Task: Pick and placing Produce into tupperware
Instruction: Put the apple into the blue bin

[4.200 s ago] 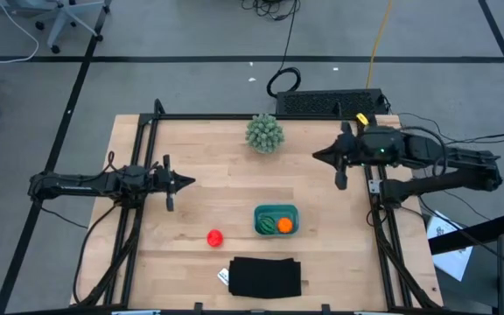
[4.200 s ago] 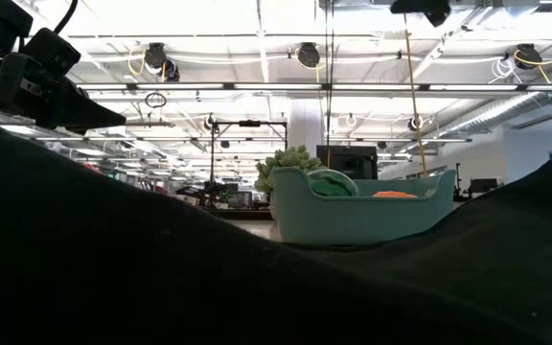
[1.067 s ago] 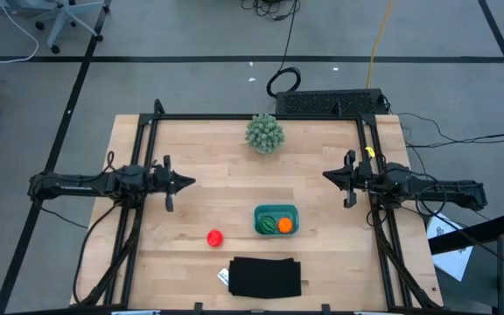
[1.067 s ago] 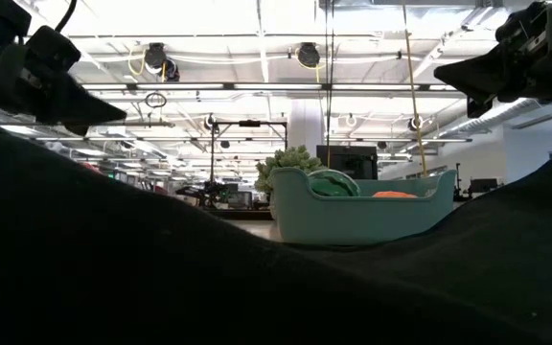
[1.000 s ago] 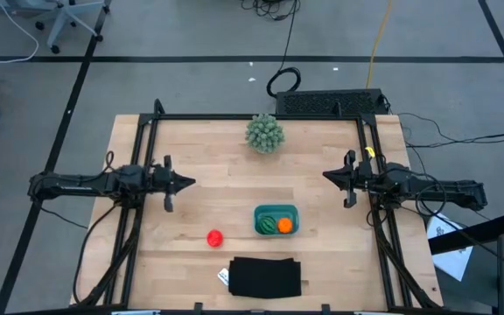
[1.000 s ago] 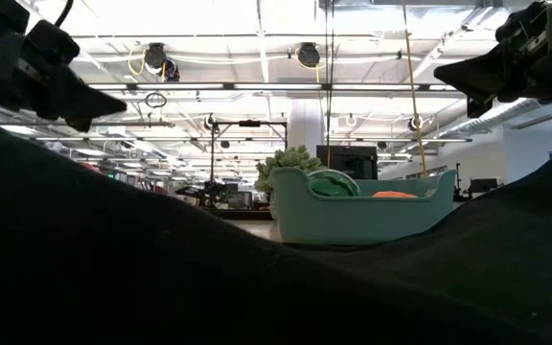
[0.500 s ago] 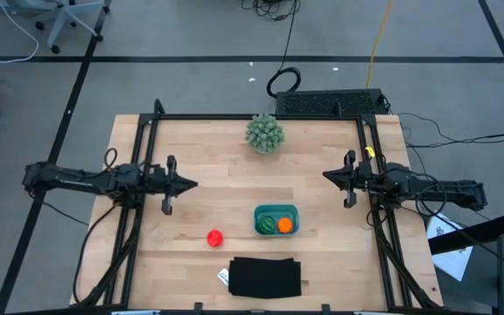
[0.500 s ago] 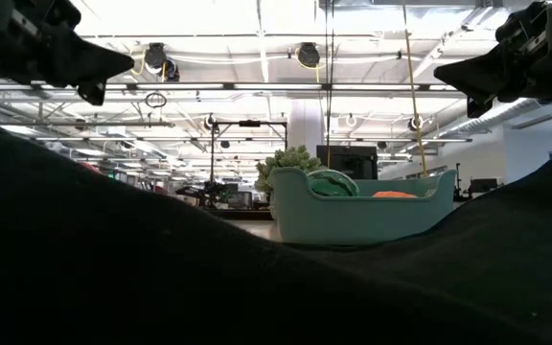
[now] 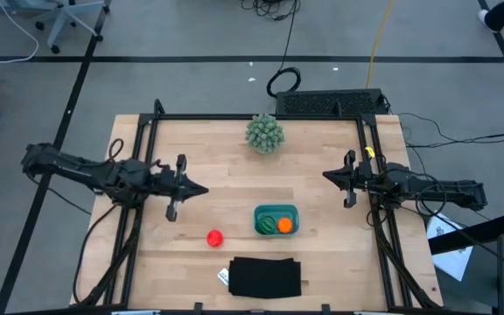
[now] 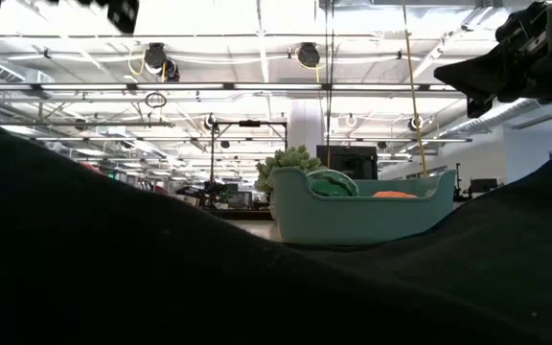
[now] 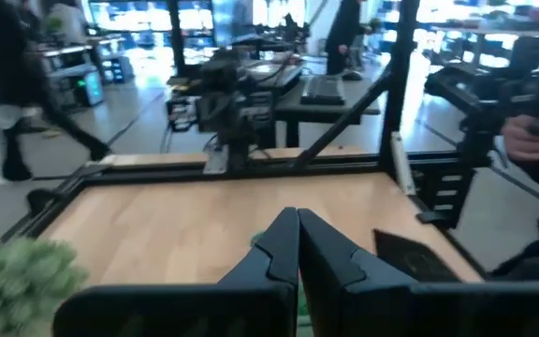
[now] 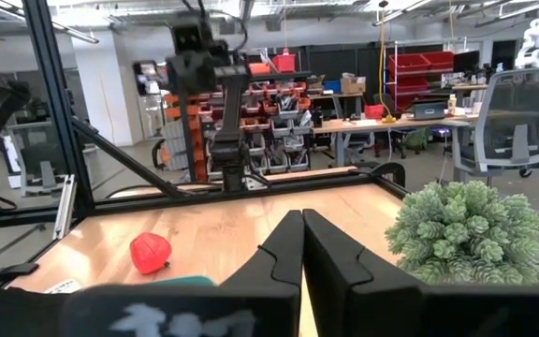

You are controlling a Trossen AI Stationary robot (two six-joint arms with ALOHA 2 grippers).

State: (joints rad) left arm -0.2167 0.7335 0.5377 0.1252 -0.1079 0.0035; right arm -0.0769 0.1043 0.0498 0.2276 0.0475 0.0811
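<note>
**A:** Wood-grain table from above, with plenty of bare board through the middle. The left gripper has its fingers pressed together over the left-centre, and the right gripper is pinched closed too, out near the right rail.

**B:** And the produce?

**A:** The red tomato ball sits loose on the board, nearer the front edge than the left gripper and well apart from it. The teal tupperware is just right of it, holding the striped green ball and the orange ball. A flat black rectangle lies at the front edge and a spiky pale-green plant at the back.

**B:** Low view?

**A:** Dark foreground hides most of it. The tub's smooth, rounded wall shows, with green and orange peeking over the rim; the red ball is probably hidden.

**B:** Wrists?

**A:** Left wrist: closed fingers, blurry plant. Right wrist: closed fingers over the tub rim, the red ball well beyond on the wood.
</note>
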